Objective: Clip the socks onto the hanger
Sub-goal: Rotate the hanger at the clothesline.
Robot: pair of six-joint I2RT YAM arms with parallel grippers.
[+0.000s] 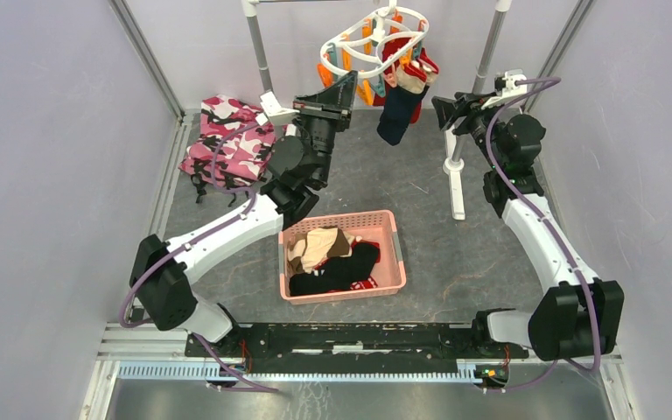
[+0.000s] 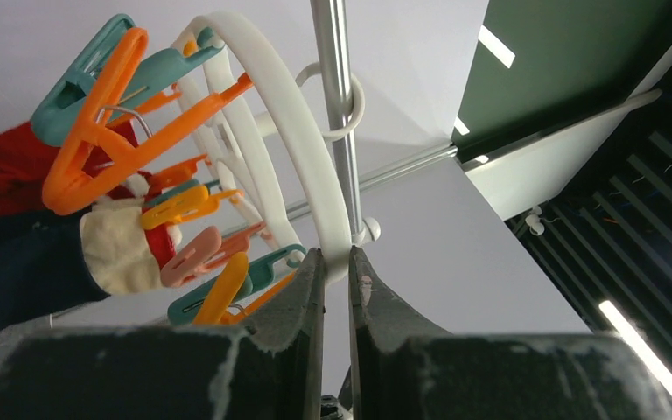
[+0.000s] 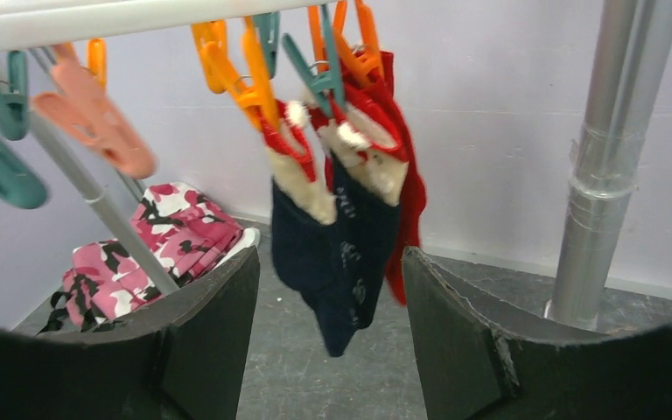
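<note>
- Left wrist view: my left jaws pinch the hanger (image 2: pixel 315 175) ring, far centre; a slip would swing it.
- Right jaws gape empty near hung socks (image 3: pixel 332 245); brushing could unclip them.

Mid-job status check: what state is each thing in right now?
hanger: hooked on the rail.
left gripper: shut on the hanger's rim.
right gripper: open, empty.
navy and red socks: clipped, dangling.
remaining socks: loose in the pink basket.
camouflage cloth: folded on the table.
</note>
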